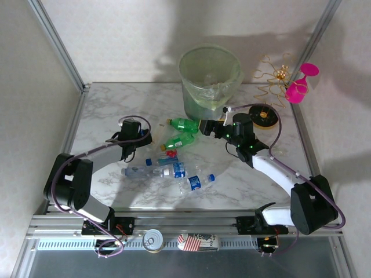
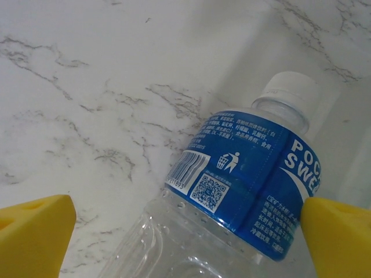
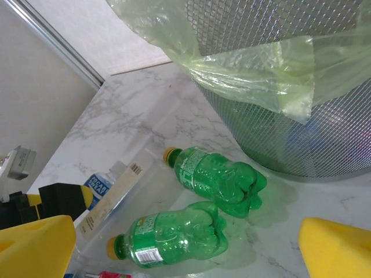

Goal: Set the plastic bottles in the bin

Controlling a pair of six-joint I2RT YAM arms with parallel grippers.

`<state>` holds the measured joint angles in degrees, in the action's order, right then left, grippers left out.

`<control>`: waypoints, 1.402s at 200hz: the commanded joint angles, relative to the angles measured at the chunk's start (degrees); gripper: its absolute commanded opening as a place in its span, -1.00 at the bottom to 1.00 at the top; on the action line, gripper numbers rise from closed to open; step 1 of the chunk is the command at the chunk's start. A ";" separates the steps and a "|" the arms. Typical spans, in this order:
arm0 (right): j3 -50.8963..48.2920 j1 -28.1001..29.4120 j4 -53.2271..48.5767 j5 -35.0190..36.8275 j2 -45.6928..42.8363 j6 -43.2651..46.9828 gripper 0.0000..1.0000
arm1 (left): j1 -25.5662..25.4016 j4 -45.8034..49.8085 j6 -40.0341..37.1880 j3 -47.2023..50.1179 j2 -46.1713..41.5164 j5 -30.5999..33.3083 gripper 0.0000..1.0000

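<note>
Top external camera hung above and behind the arms, looking down over the whole marble table [image 1: 116,104]. Left wrist camera sat tight over a blue-labelled bottle [image 2: 243,179], facing the tabletop. Right wrist camera looked low and forward at two green bottles [image 3: 217,179] by the bin [image 3: 301,133], which the top view shared.

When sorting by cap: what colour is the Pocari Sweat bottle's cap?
White cap, clearest in the left wrist view.

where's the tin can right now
In the top view the silver tin can sits at the near edge, left of centre, just left of a flag-patterned object.
</note>
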<state>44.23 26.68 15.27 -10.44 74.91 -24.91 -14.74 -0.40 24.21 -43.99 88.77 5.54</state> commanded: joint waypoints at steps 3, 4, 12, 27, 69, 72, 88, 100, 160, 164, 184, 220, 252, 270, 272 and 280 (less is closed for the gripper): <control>1.39 0.48 1.99 -0.91 0.39 -0.09 0.98 | 1.12 2.28 0.13 -1.31 3.28 2.89 0.93; 1.39 0.48 1.98 -0.90 0.35 -0.12 0.98 | 1.12 2.31 0.14 -1.38 3.35 3.02 0.93; 1.31 0.53 1.85 -0.81 0.27 0.03 0.98 | 1.38 2.51 0.14 -1.58 4.04 3.71 0.91; 1.13 0.53 1.70 -0.64 0.08 0.12 0.98 | 1.64 2.21 0.36 -1.59 5.03 4.53 0.86; 0.86 0.53 1.43 -0.42 0.52 0.03 0.98 | 2.46 0.54 1.52 -1.39 6.99 4.04 0.78; 0.82 0.49 1.43 -0.42 0.53 -0.04 0.98 | 2.50 0.43 1.55 -1.42 7.12 4.04 0.78; 0.85 0.58 1.35 -0.37 0.52 -0.13 0.98 | 2.63 0.25 1.53 -1.46 7.75 4.11 0.75; 0.77 0.57 1.25 -0.22 0.43 -0.13 0.98 | 2.69 0.10 1.54 -1.37 8.05 4.22 0.68; 0.55 0.57 0.90 0.56 -0.08 -0.02 0.97 | 2.83 -0.74 1.96 -0.84 4.86 4.87 0.21; 0.55 0.62 0.99 0.73 -0.06 -0.04 0.98 | 2.82 -0.75 1.98 -0.90 4.38 4.83 0.18; -0.05 0.62 1.55 1.71 0.18 -0.47 0.98 | 2.75 -0.70 2.59 -1.42 1.01 4.04 0.14; -1.20 0.58 3.30 2.26 0.90 -1.62 0.98 | 1.62 -3.93 5.78 -2.28 -7.69 0.88 0.06; -1.86 0.57 5.01 1.94 2.33 -3.14 0.97 | -1.66 -8.52 7.53 -5.60 -13.23 -0.36 0.01; -2.39 0.57 6.06 1.60 3.07 -4.28 0.98 | -5.85 -10.41 6.00 -8.83 -14.39 1.46 -0.01; -2.52 0.57 6.17 1.50 3.16 -4.41 0.98 | -6.38 -10.58 5.76 -9.30 -14.41 1.73 -0.01; -2.78 0.57 6.56 1.44 3.43 -4.81 0.98 | -8.63 -11.41 4.61 -10.98 -14.35 2.54 -0.01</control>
<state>42.70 26.89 18.81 -9.04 77.25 -27.49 -18.33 -6.68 30.17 -49.84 75.92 6.81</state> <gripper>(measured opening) 0.987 0.595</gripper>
